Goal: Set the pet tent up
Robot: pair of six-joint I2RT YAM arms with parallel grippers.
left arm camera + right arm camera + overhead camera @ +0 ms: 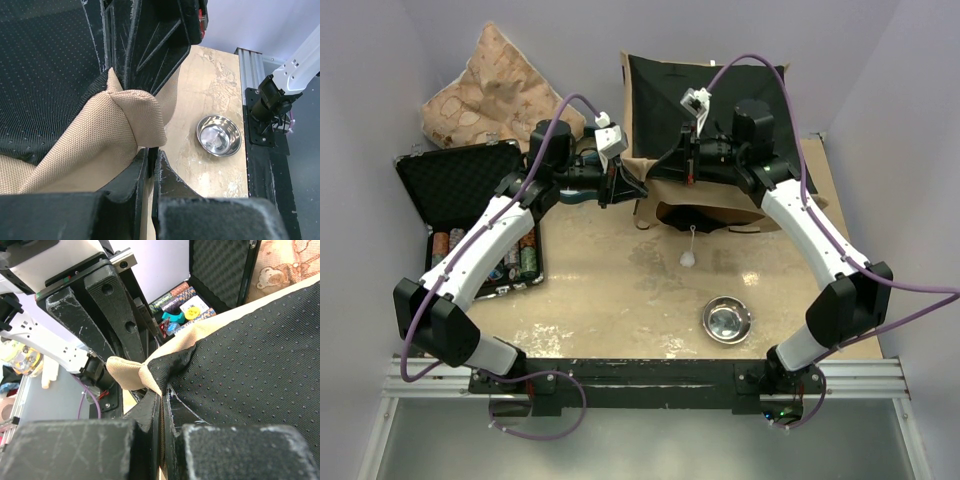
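The pet tent [705, 120] lies collapsed at the back middle, black lining up, tan fabric and rounded dark entrance [695, 212] toward the front. Its white pom-pom [688, 260] hangs on a string onto the table. My left gripper [620, 190] is shut on a tan corner of the tent [135, 120] at its left edge. My right gripper [685, 165] is shut on the same fabric edge [150, 372], facing the left gripper closely. In the right wrist view the black dotted lining [250, 350] fills the right side.
An open black case [470, 210] with poker chips sits at the left. A tan patterned pillow [490, 90] lies at the back left. A small steel bowl [727, 319] stands on the table [600, 290] at the front right; it also shows in the left wrist view [219, 136].
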